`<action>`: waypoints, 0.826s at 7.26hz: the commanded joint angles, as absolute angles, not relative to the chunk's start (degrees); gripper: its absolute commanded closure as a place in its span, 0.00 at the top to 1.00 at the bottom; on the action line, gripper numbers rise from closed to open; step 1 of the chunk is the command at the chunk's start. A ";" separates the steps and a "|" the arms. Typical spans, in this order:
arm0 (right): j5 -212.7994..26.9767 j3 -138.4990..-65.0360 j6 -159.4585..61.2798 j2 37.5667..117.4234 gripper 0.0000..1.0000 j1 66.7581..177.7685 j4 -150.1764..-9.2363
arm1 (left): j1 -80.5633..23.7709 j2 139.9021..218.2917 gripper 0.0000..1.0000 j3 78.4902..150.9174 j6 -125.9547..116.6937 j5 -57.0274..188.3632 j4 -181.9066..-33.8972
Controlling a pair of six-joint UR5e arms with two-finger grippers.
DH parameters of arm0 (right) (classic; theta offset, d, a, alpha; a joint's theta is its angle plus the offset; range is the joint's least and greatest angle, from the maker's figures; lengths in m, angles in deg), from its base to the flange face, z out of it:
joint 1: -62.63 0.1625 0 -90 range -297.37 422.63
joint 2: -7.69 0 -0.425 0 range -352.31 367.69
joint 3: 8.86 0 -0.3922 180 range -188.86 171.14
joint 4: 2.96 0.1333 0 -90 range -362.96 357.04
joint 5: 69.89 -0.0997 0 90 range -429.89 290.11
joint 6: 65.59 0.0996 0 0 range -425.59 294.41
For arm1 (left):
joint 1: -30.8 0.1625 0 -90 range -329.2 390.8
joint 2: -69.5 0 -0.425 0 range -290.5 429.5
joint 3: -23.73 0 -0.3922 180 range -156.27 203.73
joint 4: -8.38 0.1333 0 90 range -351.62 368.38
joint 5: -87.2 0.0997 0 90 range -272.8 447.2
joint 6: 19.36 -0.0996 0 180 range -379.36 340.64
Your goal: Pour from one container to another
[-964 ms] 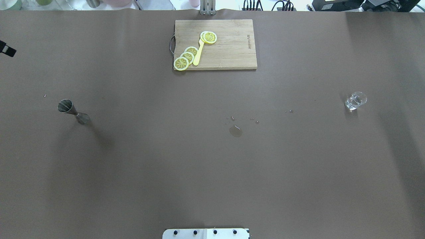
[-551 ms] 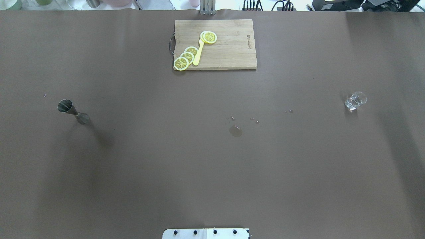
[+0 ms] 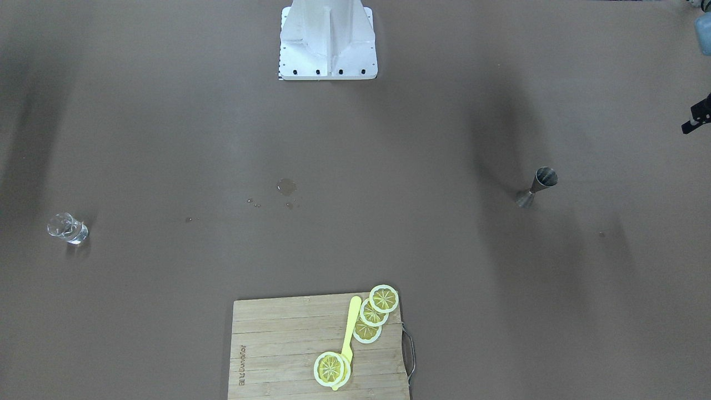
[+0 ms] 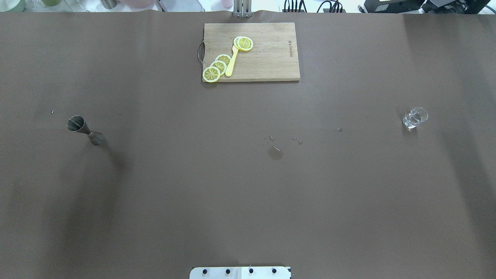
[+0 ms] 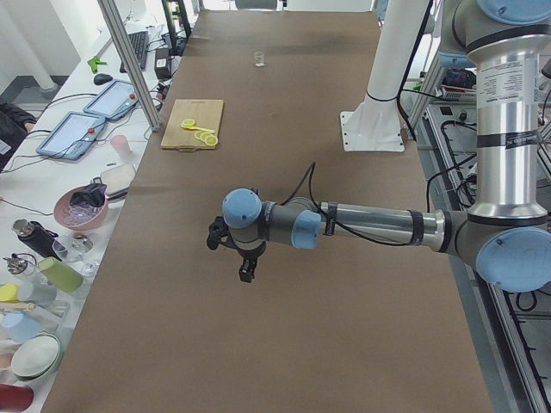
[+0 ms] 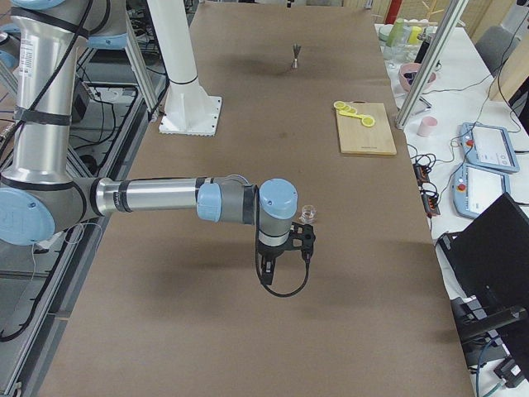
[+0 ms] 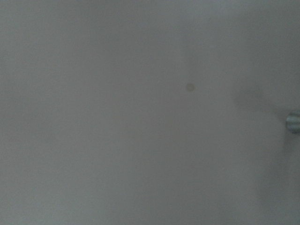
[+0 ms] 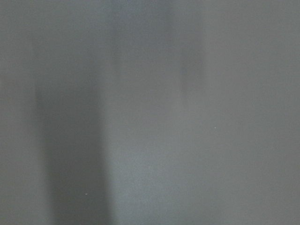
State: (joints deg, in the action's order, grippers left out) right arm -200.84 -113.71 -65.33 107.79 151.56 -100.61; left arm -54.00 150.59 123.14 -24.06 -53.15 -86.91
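The steel jigger (image 4: 83, 130) stands upright on the brown table at my left, also seen in the front view (image 3: 536, 188) and far off in the exterior right view (image 6: 296, 55). The clear glass cup (image 4: 414, 117) stands upright at my right (image 3: 68, 228). Neither gripper is in the overhead view. A black part of my left gripper (image 3: 697, 119) pokes in at the front view's edge, well apart from the jigger; I cannot tell whether it is open. My right gripper (image 6: 285, 258) hovers well to the right of the cup (image 6: 308, 213); its state cannot be judged there.
A wooden cutting board (image 4: 271, 62) with lemon slices (image 4: 217, 66) and a yellow utensil lies at the table's far middle. A small puddle (image 4: 275, 153) with droplets marks the centre. The robot's base plate (image 4: 240, 272) sits at the near edge.
The black tip of my left gripper, at the overhead view's left edge one second ago, has left that view. The jigger and the cup have not moved.
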 commanded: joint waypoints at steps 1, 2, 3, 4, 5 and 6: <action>-200.93 -113.80 -65.24 107.79 1.00 151.58 -100.61 | -57.61 147.37 0.99 122.27 -28.84 -51.68 -86.63; -200.93 -113.80 -65.24 107.79 1.00 151.58 -100.61 | -58.92 147.46 0.99 121.65 -31.90 -50.71 -84.63; -200.93 -113.80 -65.24 107.79 1.00 151.66 -100.61 | -59.55 147.90 1.00 121.64 -33.41 -50.61 -81.22; -200.93 -113.80 -65.33 107.79 1.00 151.66 -100.61 | -59.47 148.16 0.99 121.56 -33.42 -50.26 -77.79; -200.93 -113.80 -65.33 107.79 1.00 151.66 -100.61 | -59.38 148.25 0.99 121.73 -33.51 -47.65 -75.49; -200.93 -113.80 -65.33 107.79 1.00 151.66 -100.61 | -59.64 148.43 0.99 121.99 -36.64 -46.32 -73.82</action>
